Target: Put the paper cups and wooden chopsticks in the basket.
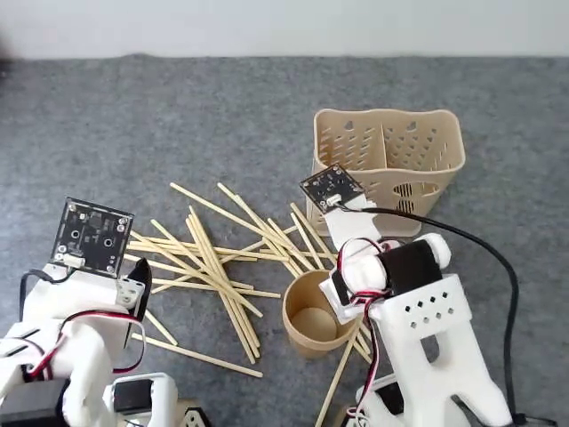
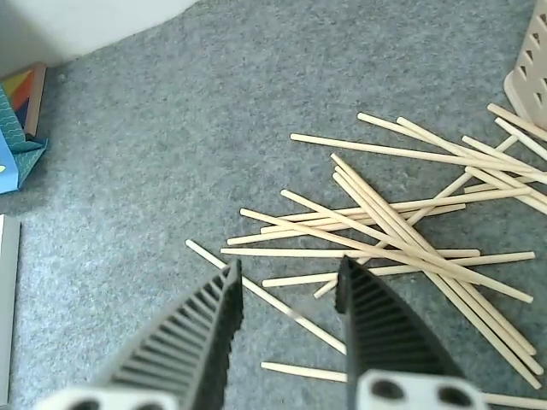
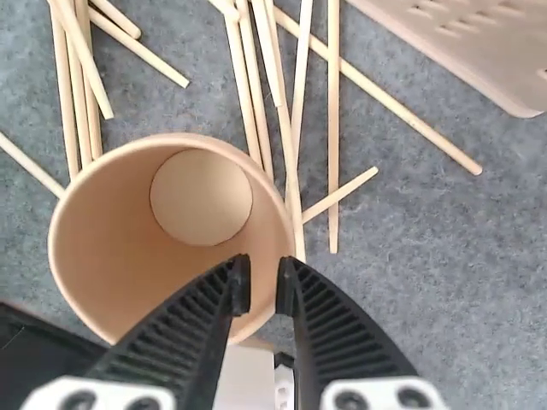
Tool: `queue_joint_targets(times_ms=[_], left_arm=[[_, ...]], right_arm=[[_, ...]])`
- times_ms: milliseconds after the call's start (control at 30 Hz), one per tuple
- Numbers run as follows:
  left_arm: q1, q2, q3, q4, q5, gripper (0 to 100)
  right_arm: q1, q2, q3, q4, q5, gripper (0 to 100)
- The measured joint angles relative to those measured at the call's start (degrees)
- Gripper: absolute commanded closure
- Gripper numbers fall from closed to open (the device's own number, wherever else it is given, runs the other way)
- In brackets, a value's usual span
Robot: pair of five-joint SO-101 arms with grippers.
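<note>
A brown paper cup [image 1: 311, 318] stands mouth-up among the chopsticks, its round bottom visible inside [image 3: 202, 198]. My right gripper [image 3: 262, 282] is part open over the cup's rim. Several wooden chopsticks [image 1: 218, 258] lie scattered and crossed on the grey mat, some running under the cup [image 3: 282, 128]. The beige perforated basket [image 1: 388, 160] stands upright behind the cup, and its base corner shows in the right wrist view [image 3: 479, 51]. My left gripper [image 2: 286, 290] hangs open over the near end of the chopstick pile [image 2: 385, 248], holding nothing.
The right arm's black cable [image 1: 502, 267] trails beside the basket. A colourful box [image 2: 21, 111] and a white flat edge [image 2: 5, 299] lie on the mat at the left of the left wrist view. Bare grey mat stretches to the left of the basket.
</note>
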Motion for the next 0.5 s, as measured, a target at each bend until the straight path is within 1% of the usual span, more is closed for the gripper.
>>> queue_joint_targets(times_ms=[167, 333, 367, 500], left_arm=[[0.0, 0.0, 0.0, 0.0, 0.0, 83], [0.0, 0.0, 0.0, 0.0, 0.0, 83], [0.0, 0.0, 0.0, 0.0, 0.0, 83], [0.0, 0.0, 0.0, 0.0, 0.0, 83]], right_arm=[[-0.4, 0.3, -2.0, 0.5, 0.0, 92.2], [-0.3, 0.3, -2.0, 0.5, 0.0, 80.2], [-0.4, 0.3, -2.0, 0.5, 0.0, 79.4], [-0.3, 0.3, -2.0, 0.5, 0.0, 80.9]])
